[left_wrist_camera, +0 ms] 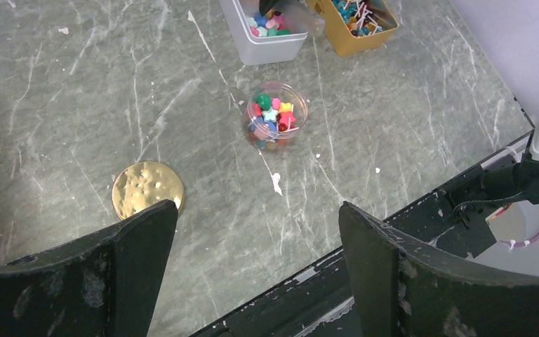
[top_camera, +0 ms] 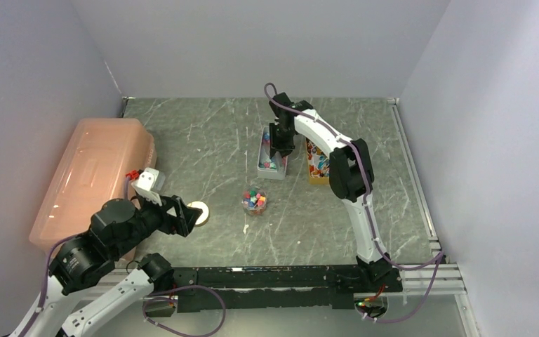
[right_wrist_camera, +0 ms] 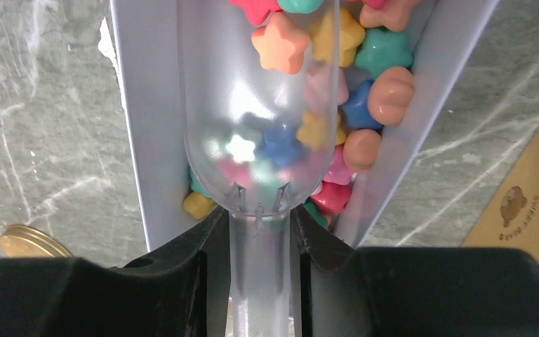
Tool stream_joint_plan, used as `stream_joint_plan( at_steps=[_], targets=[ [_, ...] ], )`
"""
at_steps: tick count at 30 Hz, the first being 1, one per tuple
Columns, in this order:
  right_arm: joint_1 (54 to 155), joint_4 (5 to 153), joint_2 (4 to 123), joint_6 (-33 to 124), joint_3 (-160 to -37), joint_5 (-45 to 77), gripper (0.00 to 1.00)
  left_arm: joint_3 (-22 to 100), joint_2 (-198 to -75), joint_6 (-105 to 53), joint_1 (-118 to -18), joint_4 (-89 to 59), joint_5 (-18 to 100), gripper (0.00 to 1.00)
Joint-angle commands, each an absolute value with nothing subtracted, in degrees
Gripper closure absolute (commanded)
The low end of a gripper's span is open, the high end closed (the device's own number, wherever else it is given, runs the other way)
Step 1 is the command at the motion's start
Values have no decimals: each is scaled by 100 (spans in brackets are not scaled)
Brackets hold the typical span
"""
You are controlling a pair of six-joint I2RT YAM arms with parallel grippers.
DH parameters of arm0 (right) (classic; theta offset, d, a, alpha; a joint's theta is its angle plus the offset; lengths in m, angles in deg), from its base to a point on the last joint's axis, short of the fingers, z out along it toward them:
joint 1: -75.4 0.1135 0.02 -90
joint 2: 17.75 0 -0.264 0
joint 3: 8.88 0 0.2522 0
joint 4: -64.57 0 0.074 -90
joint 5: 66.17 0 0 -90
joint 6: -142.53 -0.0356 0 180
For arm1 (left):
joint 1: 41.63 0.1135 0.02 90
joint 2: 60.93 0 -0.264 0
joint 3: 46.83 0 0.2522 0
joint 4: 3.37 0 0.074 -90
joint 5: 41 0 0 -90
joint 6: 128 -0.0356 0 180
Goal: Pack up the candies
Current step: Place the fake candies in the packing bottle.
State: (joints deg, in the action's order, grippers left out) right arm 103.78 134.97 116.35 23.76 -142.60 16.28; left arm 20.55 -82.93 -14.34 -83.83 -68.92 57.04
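**Grey marbled surface: scoop resting in the candy bin**

Grey-green marbled surface [top_camera: 203,140] fills the floor of a white-walled enclosure; a translucent pink plastic storage tub [top_camera: 91,182] sits along its left edge in the top view.

Small bright star-shaped and rounded candies [right_wrist_camera: 391,95] in pink, blue, green, red, orange and yellow lie in two places; most fill a narrow white rectangular plastic bin [top_camera: 271,165] just above the centre of the top view, and the rest fill a small clear round jar [top_camera: 255,201] standing open at mid-frame, apart from the bin.

Right end effector [right_wrist_camera: 260,242] is partly closed, its fingers clamped on the handle of a clear frosted plastic scoop [right_wrist_camera: 260,105]; the scoop's bowl lies down inside the bin among the candies, and several candies show through its wall.

A yellow cardboard box [top_camera: 316,165] with colourful contents stands just right of the bin.

Left end effector [left_wrist_camera: 258,210] sits at the lower left of the top view, its fingers spread wide with nothing between them; a round gold metal lid [left_wrist_camera: 147,188] lies flat on the surface just beside it, and the jar is further off toward the upper middle of the left wrist view.
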Motion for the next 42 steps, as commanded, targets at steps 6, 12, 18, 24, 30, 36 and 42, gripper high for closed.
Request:
stream_joint_plan(
  at_steps=[6, 12, 18, 24, 30, 36, 42],
  targets=[
    [10498, 12939, 10603, 2869, -13530, 2240, 100, 2080, -8455, -1357, -8408, -6802, 5845, 9],
    [10567, 12546, 10084, 3044, -12941, 2345, 100, 2080, -8499, -1356, -8407, -6802, 5848, 9],
    [10663, 12252, 9753, 3212, -12441, 2298, 100, 2080, -8560, -1352, -8403, -6808, 5857, 9],
    [10842, 11976, 9393, 3374, -11977, 2509, 100, 2089, -8578, -1340, -8408, -6819, 5890, 9],
    [11158, 11797, 8847, 3641, -11510, 2998, 100, 2089, -8622, -1333, -8408, -6828, 5910, 9],
    [11459, 11777, 8190, 3831, -10960, 3465, 100, 2098, -8706, -1322, -8408, -6841, 5930, 10],
    [11746, 11671, 7339, 3959, -10275, 3653, 100, 2102, -8730, -1308, -8408, -6859, 5964, 10]
  ],
)
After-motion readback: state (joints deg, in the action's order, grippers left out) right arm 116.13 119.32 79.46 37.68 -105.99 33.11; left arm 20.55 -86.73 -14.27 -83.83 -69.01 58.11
